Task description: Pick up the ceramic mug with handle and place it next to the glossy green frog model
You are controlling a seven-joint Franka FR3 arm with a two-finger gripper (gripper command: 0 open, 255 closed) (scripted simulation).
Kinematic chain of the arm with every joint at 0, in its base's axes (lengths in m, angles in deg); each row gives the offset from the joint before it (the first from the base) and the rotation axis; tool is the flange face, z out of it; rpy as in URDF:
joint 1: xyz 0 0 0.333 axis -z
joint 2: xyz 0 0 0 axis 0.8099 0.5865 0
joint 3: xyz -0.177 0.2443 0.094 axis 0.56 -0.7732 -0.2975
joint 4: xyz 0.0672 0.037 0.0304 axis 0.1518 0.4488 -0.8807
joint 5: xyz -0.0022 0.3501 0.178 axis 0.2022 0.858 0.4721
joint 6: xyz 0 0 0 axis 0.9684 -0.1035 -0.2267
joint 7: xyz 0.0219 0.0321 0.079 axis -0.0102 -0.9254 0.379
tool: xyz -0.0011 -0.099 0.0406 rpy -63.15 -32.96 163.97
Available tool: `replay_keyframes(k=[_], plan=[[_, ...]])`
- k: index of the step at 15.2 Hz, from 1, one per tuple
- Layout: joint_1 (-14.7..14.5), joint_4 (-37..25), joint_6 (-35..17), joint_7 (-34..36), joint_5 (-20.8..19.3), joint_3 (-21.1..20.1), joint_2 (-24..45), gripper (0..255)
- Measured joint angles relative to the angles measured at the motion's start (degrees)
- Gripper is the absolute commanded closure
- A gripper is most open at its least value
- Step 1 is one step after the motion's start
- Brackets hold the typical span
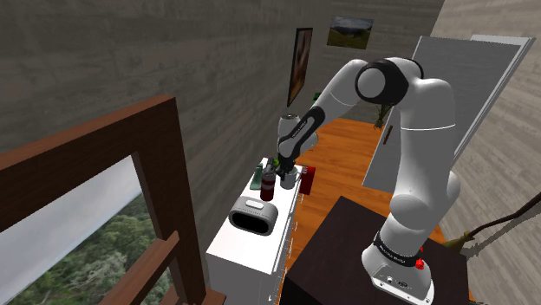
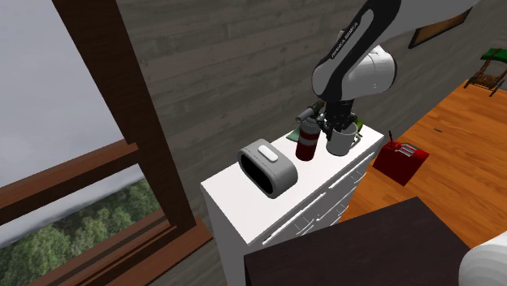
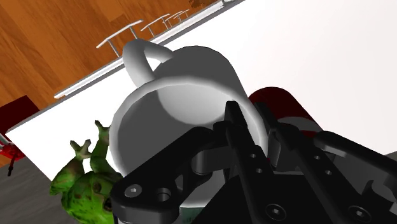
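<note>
In the shoulder view, the gripper (image 1: pixel 284 169) is seen low over the far end of a white dresser (image 1: pixel 260 247). The mug (image 1: pixel 288 182) is seen right under it, just beside a dark red can (image 1: pixel 269 187). A grey box (image 1: pixel 254 215) is set nearer the stand, well apart from them.

In the second exterior view, the can is seen just to the mug's left. The gripper is placed on the mug's top. Whether the mug's base touches the dresser cannot be told.

In the wrist view, the white mug's rim is clasped between the two fingers (image 3: pixel 234 127), one inside and one outside. A green frog (image 3: pixel 83 188) is seen just beside the mug, on the side away from the can.
</note>
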State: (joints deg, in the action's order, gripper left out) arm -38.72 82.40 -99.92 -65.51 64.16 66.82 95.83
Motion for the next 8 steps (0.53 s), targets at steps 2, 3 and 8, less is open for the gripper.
replay_keyframes(k=[2,3,8], plan=[[-0.1,-0.5,-1.0,0.1,-0.2,0.1,1.5,255],[-0.1,-0.5,-1.7,0.3,-0.3,0.2,2.2,255],[-0.5,-1.5,-4.4,0.9,-0.8,0.6,5.9,255]])
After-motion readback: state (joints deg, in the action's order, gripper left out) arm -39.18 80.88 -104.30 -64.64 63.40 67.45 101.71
